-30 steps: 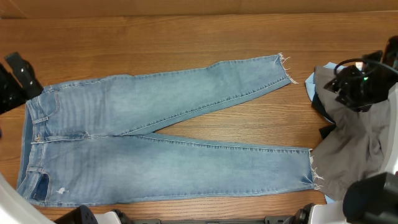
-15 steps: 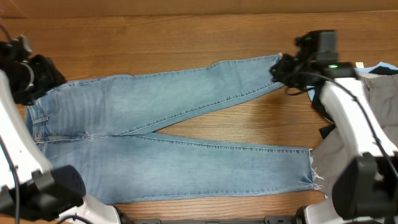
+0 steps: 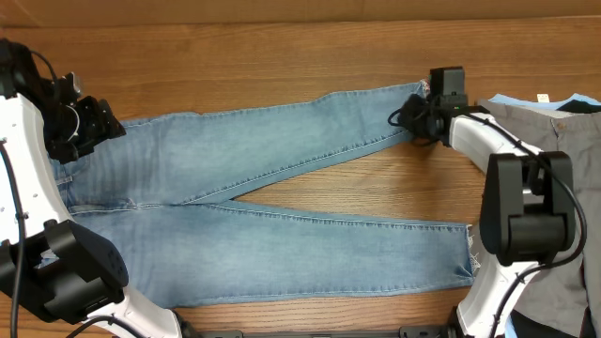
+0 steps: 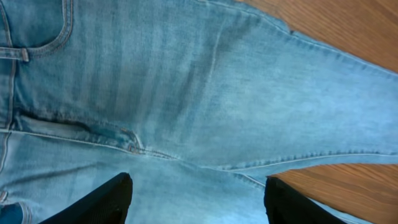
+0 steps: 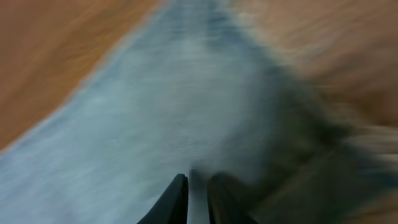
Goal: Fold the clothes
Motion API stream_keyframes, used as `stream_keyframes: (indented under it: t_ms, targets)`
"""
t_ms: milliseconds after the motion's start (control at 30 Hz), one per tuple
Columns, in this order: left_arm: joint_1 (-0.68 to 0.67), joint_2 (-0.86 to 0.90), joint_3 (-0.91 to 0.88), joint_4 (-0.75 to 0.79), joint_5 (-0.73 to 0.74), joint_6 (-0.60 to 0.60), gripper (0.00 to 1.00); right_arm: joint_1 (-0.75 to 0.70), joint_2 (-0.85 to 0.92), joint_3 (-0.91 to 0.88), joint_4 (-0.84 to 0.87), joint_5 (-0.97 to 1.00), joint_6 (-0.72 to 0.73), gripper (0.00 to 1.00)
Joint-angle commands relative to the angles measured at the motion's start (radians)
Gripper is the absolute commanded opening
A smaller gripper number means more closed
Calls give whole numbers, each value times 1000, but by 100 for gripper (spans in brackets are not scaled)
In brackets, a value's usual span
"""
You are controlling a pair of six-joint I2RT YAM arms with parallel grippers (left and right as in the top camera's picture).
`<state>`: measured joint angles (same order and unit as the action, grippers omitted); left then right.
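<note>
Overhead, jeans: the light-blue jeans (image 3: 235, 244) are lying flat across the wooden surface (image 3: 282, 56), waist at the left and both legs running to the right, spreading apart toward their frayed hems.
Overhead, left end effector: the left end effector (image 3: 94, 127) is hovering at the upper corner of the waist.
Overhead, right end effector: the right end effector (image 3: 413, 115) is sitting at the hem of the upper leg.
Overhead, pile: grey trousers (image 3: 573, 141) are lying at the right edge, well apart from the waist, with a pale-blue piece (image 3: 512, 98) peeking out above them.
Overhead, writing: a small white tag (image 3: 542, 97) is showing on the pile, too small to read.
Left wrist, jeans: denim (image 4: 205, 87) is filling most of the frame, the seat seams and a pocket edge showing, with the surface (image 4: 348, 25) at the upper right.
Left wrist, end effector: its fingers (image 4: 106, 202) are standing spread wide above the cloth, gripping nothing.
Right wrist, jeans: the picture is blurring, pale denim (image 5: 186, 112) running across brown wood (image 5: 56, 56).
Right wrist, end effector: the fingers (image 5: 174, 199) are pressing nearly together, a thin pale strip of the denim showing between them.
</note>
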<state>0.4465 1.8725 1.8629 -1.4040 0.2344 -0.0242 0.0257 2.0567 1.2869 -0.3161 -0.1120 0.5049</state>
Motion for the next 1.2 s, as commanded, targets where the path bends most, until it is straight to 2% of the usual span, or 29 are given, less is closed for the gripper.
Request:
stream_keyframes:
  t_ms: [0, 200, 333, 400, 433, 467, 700, 833, 933, 967, 1100, 1167]
  targets:
    - [-4, 7, -36, 19, -9, 25, 71, -43, 53, -5, -33, 78, 3, 13]
    - [-7, 7, -51, 31, -10, 26, 74, -93, 70, -2, -164, 271, -5, 9]
    - [-16, 7, -52, 47, -10, 29, 77, -121, 69, 19, -232, 258, -19, 9]
    - [-22, 7, -52, 55, -13, 29, 79, -122, 63, 40, -253, 195, -104, 17]
    - [-24, 7, -52, 52, -57, 13, 79, -122, 45, 67, -279, 118, -183, 27]
    - [-23, 7, -52, 47, -89, -10, 79, -121, 31, 84, -299, 81, -206, 29]
    - [30, 7, -52, -33, -238, -152, 79, -121, -138, 161, -375, -135, -222, 36]
    - [96, 6, -52, -49, -216, -156, 78, -121, -270, 163, -373, -224, -221, 41]
    - [144, 7, -60, -23, -192, -155, 87, -114, -334, 163, -389, -303, -217, 41]
    - [155, 7, -68, -4, -181, -154, 84, -109, -346, 163, -398, -321, -217, 41]
    - [158, 9, -157, 121, -150, -115, 56, -74, -359, 163, -450, -338, -217, 41]
    - [148, 10, -225, 224, -134, -98, 32, -50, -358, 156, -469, -335, -218, 41]
